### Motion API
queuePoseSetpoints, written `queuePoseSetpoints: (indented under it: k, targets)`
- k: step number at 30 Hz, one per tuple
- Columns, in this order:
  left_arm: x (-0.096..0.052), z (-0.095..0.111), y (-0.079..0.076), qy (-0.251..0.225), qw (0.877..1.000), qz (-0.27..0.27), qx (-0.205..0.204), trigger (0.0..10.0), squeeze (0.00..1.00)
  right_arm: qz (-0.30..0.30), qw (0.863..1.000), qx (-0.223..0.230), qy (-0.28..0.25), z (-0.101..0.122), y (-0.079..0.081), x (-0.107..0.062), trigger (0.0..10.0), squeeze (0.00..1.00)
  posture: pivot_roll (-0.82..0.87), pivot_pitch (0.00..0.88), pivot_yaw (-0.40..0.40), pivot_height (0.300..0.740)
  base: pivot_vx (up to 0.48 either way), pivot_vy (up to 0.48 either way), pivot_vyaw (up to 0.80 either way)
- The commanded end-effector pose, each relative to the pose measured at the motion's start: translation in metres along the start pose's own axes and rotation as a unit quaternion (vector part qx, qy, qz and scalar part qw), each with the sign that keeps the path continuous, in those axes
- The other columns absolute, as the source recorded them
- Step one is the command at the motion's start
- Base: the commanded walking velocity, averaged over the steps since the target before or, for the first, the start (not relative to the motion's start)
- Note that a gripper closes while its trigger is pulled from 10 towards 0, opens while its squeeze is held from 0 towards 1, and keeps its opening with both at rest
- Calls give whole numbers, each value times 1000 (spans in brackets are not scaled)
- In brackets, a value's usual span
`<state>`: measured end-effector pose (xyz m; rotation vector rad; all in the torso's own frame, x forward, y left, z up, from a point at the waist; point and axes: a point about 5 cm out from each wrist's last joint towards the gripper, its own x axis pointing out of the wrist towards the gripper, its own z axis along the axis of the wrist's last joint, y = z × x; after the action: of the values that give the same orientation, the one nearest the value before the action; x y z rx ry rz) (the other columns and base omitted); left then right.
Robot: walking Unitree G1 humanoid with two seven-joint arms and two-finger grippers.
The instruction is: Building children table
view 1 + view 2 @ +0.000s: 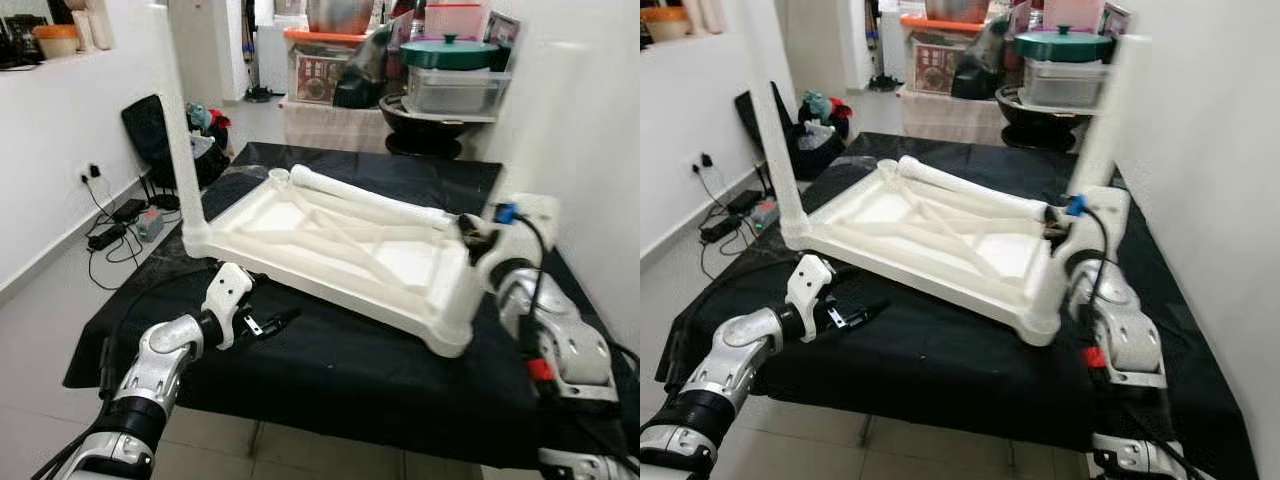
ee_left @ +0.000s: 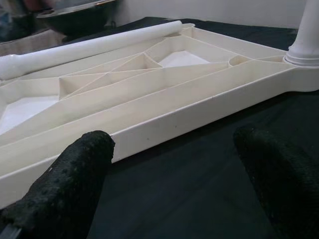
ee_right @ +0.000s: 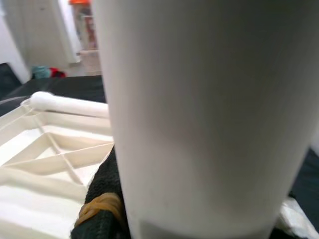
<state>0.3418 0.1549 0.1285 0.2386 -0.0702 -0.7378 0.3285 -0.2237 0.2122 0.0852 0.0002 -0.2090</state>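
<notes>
A white plastic tabletop (image 1: 350,250) lies upside down on the black-covered table (image 1: 330,370), its ribs facing up. One white leg (image 1: 180,130) stands upright in its near-left corner. A loose leg (image 1: 370,200) lies across the far side. At the right edge, my right gripper (image 1: 1065,235) is shut on another upright leg (image 1: 1110,110); that leg (image 3: 199,114) looms close in the right wrist view beside one black finger (image 3: 99,209). My left gripper (image 1: 272,322) is open just in front of the tabletop's near rim (image 2: 164,119), with nothing between its fingers (image 2: 82,174).
Storage boxes, a green-lidded pot (image 1: 450,52) and a dark bowl crowd the space behind the table. Cables and a power strip (image 1: 120,225) lie on the floor at the left. A white wall (image 1: 1220,200) runs close along the right.
</notes>
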Motion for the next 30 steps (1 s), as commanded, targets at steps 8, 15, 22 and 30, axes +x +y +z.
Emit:
queuePoseSetpoints:
  k: [8,15,22,30]
  targets:
    - [4,-1,-3,3,1000,-7,0,10000,0,179,979,98,18,-15,49,-13,10000,1000,27,0,-33,740,0,0,0]
    - [2,-1,-2,3,1000,-6,-1,10000,0,283,954,103,-7,6,69,-19,10000,0,32,0,-36,740,0,0,0]
    - [3,-2,-3,2,1000,-8,-2,10000,0,562,825,52,-21,27,87,-68,10000,0,34,0,-40,740,0,0,0]
    - [2,-1,-3,2,1000,-8,-1,10000,0,610,792,2,4,16,90,-73,10000,0,42,0,-45,740,0,0,0]
